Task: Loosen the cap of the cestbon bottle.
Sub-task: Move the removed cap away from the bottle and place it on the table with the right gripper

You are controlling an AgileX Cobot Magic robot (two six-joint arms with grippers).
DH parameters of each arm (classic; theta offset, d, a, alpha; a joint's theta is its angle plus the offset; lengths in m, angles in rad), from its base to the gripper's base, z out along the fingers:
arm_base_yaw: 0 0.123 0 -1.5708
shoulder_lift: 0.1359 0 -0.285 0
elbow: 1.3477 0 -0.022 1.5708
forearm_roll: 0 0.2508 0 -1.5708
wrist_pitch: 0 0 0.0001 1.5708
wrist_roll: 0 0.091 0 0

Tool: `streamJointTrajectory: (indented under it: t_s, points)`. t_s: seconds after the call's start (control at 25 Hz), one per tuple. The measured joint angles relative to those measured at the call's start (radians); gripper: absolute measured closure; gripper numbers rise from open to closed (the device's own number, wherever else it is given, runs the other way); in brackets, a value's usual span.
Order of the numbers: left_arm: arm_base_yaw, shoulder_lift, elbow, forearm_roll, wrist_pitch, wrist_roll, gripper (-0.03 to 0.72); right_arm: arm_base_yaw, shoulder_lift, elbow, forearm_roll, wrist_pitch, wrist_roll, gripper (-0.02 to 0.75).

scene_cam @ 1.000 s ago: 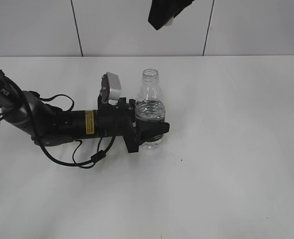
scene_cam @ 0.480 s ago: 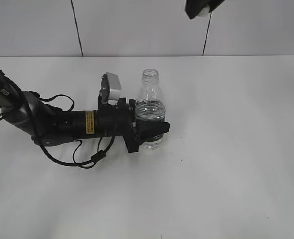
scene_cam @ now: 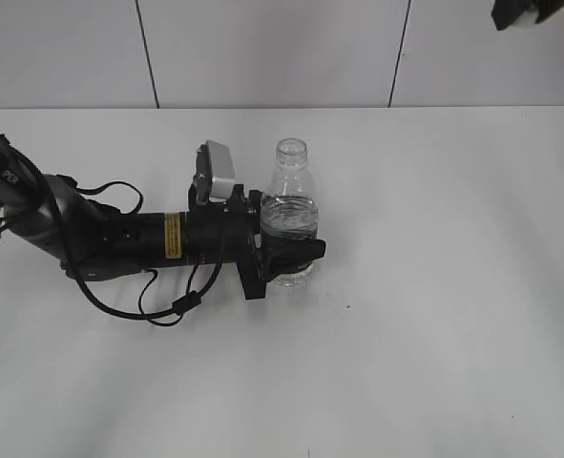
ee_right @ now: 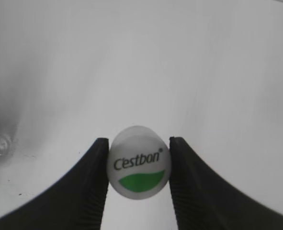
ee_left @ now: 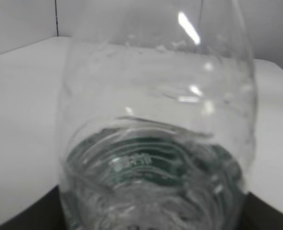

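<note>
1. Where you look down the table (scene_cam: 434,315) in the exterior view, the cestbon bottle (scene_cam: 288,205) stands upright left of centre with its mouth uncovered. Your left claw (scene_cam: 286,256) reaches in from the left, lying low along the table, and is clenched around the bottle's lower body. A grey camera block (scene_cam: 215,170) sits on top of that arm, and a black cable (scene_cam: 157,305) loops onto the table beneath it. At the top right corner you see only a dark piece of the right arm (scene_cam: 520,11), high above the table and well apart from the bottle; from here you cannot tell how its claw stands.

2. Your left wrist view is filled by the clear bottle (ee_left: 155,129), very close and blurred. Green lettering shows through the ribbed plastic low in the frame. Dark edges of the claw show at the two bottom corners, against the bottle.

3. Your right wrist view shows the right claw (ee_right: 139,165) grasping the cap (ee_right: 139,163) between its two ribbed black fingers (ee_right: 91,191). The cap's white top faces the camera, reading "C'estbon" over a green patch. White table lies blurred below it.
</note>
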Motion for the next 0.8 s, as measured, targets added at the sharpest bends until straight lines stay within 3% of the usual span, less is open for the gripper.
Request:
streamJointTrajectory:
  t_s: [0.2,0.56,0.8]
  points:
    - [0.0,0.0,0.0,0.001,0.001,0.026,0.29,-0.061,0.0,0.152,-0.004,-0.075,-0.004,0.442]
    - [0.0,0.0,0.0,0.002,0.001,0.043,0.29,-0.061,0.002,0.567,0.066,-0.464,-0.057,0.442]
    - [0.0,0.0,0.0,0.002,0.002,0.046,0.29,-0.061,0.079,0.642,0.07,-0.54,-0.073,0.442]
